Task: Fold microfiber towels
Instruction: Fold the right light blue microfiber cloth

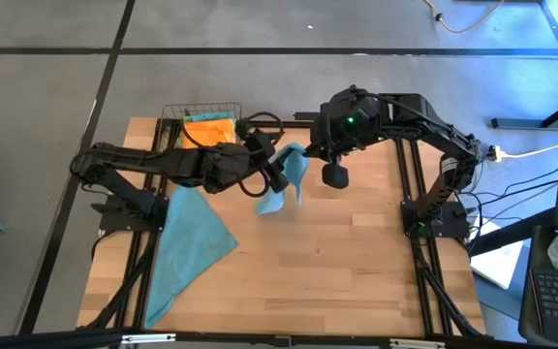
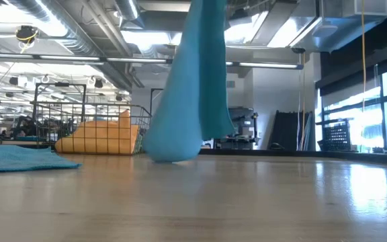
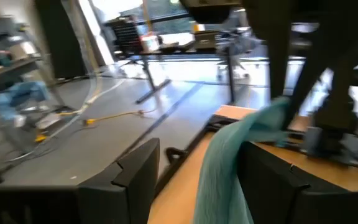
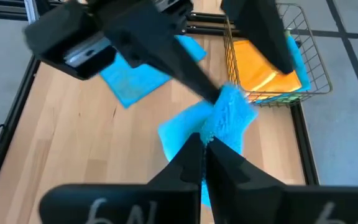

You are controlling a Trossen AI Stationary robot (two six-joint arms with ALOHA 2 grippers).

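- Hanging close before the low camera, a teal towel is held up over the middle of the table; its lower end touches the wood.
- Right gripper is clenched on the top edge of this towel.
- Left gripper stands wide apart around the hanging cloth and is not yet grasping it.
- Step in hand, I judge: taking a second corner, so the towel can be spread flat for folding.
- Another teal towel lies at the table's left side; an orange towel sits in a wire basket.
- Which corner the left fingers face I cannot tell.
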